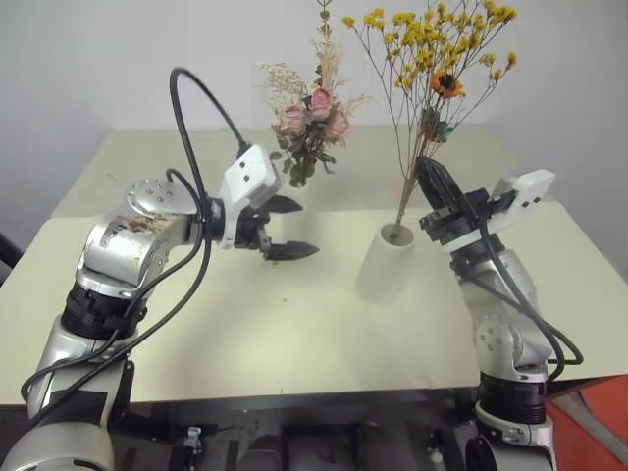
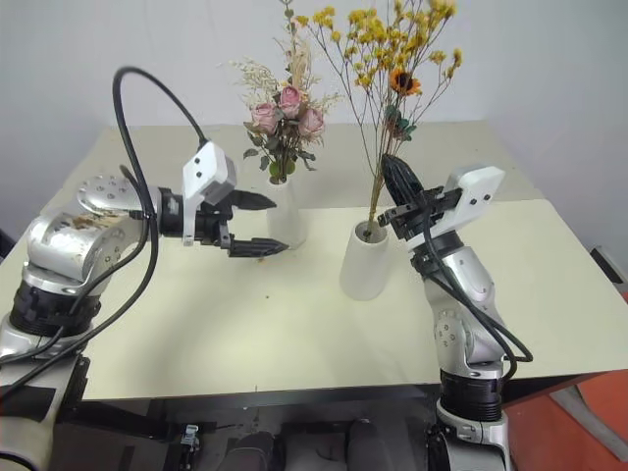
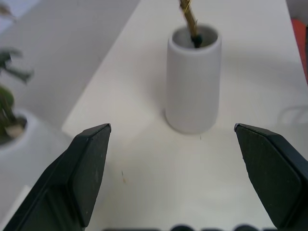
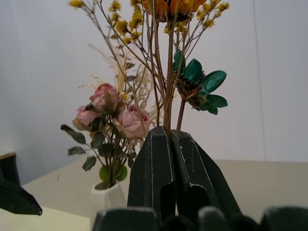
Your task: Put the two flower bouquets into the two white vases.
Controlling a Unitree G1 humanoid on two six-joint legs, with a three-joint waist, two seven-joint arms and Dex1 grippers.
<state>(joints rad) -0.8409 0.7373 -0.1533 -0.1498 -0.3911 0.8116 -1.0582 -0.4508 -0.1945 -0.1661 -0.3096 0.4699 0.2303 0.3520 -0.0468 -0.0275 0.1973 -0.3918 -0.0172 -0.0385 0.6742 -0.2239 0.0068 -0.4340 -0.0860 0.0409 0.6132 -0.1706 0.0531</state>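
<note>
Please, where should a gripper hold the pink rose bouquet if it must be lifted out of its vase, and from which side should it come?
Likely best on the bare stems just above the slim white vase's mouth, below the leaves of the pink rose bouquet. The blooms and dried sprigs spread wide and look fragile; the stems gather into one narrow bundle there. Come level from the left, where the open left gripper already is.

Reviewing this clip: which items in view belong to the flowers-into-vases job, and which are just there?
Job items:
- pink rose bouquet, standing in the slim white vase
- yellow blossom bouquet, stems in the stout white vase, right claw shut on the stems
- left claw, open, empty

Just there:
- table
</note>
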